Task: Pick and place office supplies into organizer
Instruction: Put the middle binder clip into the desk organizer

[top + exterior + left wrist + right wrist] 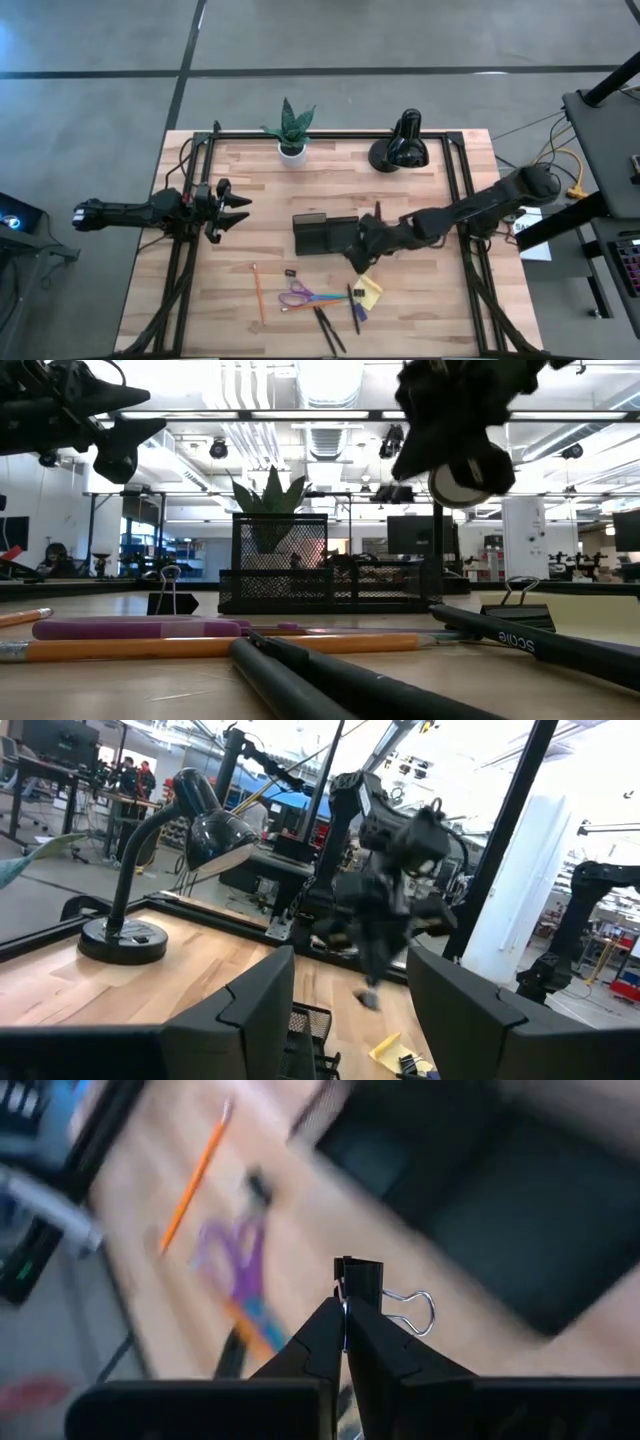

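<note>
Waiting at the table's left edge with fingers spread, holding nothing: left gripper (238,208); lying on the wood, awaiting pickup: orange pencil (258,292), small black clip (290,273), purple-handled scissors (305,296), black pens (328,330), yellow sticky-note pad (369,290); sitting mid-table, contents not discernible: mesh organizer (322,235); hovering just right of the organizer, clenched on a binder clip (372,1292) (pinched by its wire handle): right gripper (365,245); seemingly early going, most supplies remaining.

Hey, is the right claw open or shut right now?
Shut. In its wrist view, the right claw has its fingers pinched together on a small black binder clip, above the wooden table.
</note>
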Action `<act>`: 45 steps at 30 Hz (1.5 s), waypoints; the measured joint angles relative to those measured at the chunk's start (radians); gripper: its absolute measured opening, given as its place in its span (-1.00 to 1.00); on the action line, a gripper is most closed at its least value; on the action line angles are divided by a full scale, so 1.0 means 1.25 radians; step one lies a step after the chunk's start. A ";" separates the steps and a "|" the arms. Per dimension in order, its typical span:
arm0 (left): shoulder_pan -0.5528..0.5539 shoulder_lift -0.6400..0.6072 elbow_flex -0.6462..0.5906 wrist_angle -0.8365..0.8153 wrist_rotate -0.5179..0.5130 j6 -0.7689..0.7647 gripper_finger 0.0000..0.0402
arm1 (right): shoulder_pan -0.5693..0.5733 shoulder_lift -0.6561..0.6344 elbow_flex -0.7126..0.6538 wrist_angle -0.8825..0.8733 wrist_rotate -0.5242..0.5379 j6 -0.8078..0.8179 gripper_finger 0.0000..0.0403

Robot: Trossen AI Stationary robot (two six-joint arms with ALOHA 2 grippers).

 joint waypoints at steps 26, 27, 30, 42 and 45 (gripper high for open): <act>0.000 0.001 0.000 0.000 0.000 0.000 -0.09 | -0.133 0.300 0.358 -0.113 -0.165 -0.375 -0.96; 0.000 0.001 0.000 0.000 0.000 0.000 -0.09 | -0.133 0.311 0.366 -0.114 -0.167 -0.376 -0.96; 0.000 0.001 0.000 0.001 0.000 0.000 -0.09 | -0.136 0.347 0.383 -0.117 -0.177 -0.367 -0.96; 0.000 0.001 0.000 0.000 0.000 0.000 -0.09 | -0.130 0.441 0.454 -0.124 -0.109 -0.240 -0.91; 0.000 0.001 0.000 0.000 0.000 0.000 -0.09 | -0.126 0.429 0.456 -0.131 -0.096 -0.235 -0.80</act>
